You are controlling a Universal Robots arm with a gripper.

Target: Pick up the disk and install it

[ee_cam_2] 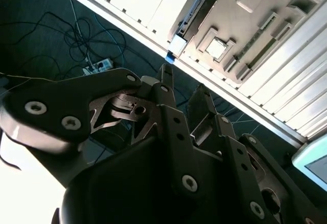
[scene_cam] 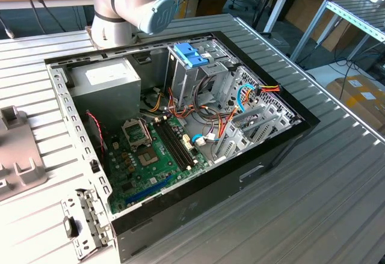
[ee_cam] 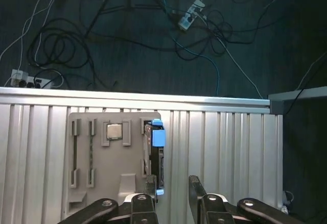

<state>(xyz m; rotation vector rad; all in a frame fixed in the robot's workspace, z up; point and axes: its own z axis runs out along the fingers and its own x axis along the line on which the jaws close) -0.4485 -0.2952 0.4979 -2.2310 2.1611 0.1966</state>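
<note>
Above the disk (ee_cam: 153,157) standing edgewise in its grey holder (ee_cam: 110,170), the jaws hover apart.

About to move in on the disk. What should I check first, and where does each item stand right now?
1. Disk standing on edge in the grey fixture: ok.
2. Gripper open and empty: ok.
3. Disk centred between the fingers: not ok; in the first wrist view it appears in line with one finger.
4. Clearance above the disk: ok.
5. Computer case open on top: ok.
6. Drive cage free of cables: cannot tell.
</note>
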